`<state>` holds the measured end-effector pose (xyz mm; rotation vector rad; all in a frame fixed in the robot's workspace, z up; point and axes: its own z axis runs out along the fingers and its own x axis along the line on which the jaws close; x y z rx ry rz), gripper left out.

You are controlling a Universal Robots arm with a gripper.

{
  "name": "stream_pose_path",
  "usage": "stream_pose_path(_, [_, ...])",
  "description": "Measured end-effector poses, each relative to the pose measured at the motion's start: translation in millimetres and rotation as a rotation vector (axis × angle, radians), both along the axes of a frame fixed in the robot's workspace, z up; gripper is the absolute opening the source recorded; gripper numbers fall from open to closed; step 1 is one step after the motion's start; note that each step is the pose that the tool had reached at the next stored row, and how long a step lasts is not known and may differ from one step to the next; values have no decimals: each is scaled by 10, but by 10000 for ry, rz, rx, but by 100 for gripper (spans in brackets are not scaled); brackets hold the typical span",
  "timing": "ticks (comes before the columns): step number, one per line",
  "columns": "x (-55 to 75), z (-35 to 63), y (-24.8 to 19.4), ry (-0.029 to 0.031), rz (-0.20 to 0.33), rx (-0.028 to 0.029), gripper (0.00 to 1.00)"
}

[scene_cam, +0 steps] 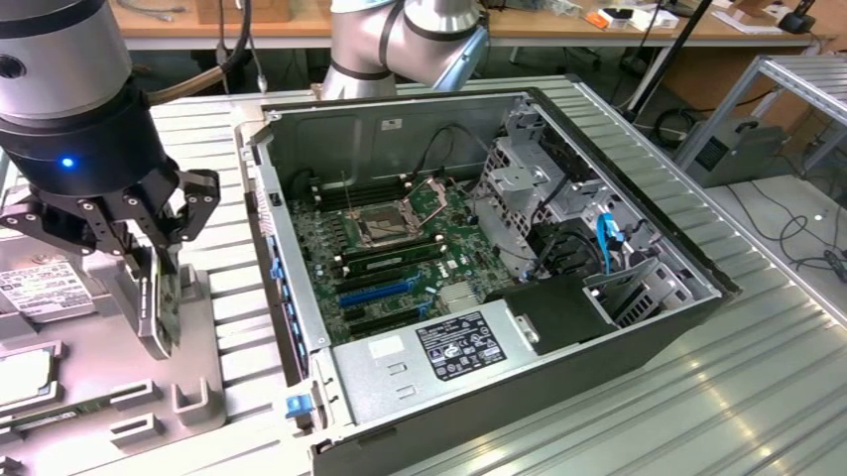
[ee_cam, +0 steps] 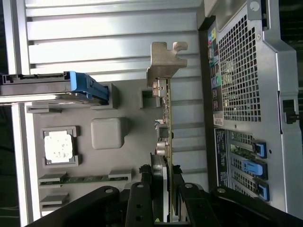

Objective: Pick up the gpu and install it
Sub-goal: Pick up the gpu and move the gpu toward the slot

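1. The gripper point(scene_cam: 143, 270) hangs over the grey tray point(scene_cam: 79, 382) at the exterior view's left, its fingers pointing down.
2. Its fingers are closed narrowly on the gpu point(scene_cam: 162, 307), one pad pressed against each flat face.
3. The gpu stands on edge, upright, directly over the tray and well apart from the computer case point(scene_cam: 636, 327). Whether its lower edge touches the tray cannot be told.
4. In the wrist view the card is seen edge-on, running away from the fingers point(ee_cam: 154, 182). Its silver bracket point(ee_cam: 163, 64) is at the far end, over the slatted table point(ee_cam: 109, 33).
5. The computer case lies open on its side at the middle of the table. Its motherboard point(scene_cam: 397, 248) faces up, and blue expansion slots point(scene_cam: 377, 291) sit near the wall closest to the tray.
6. Other parts lie in the tray:
   - a hard drive point(ee_cam: 42, 85) with a blue tab
   - a processor chip point(ee_cam: 59, 146) in a square pocket
   - a memory stick point(ee_cam: 85, 179) beside the chip
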<state>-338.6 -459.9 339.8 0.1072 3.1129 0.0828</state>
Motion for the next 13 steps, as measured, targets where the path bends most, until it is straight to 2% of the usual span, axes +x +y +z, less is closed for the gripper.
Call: stream_pose_path(13, [0, 178, 0, 0, 0, 0, 27])
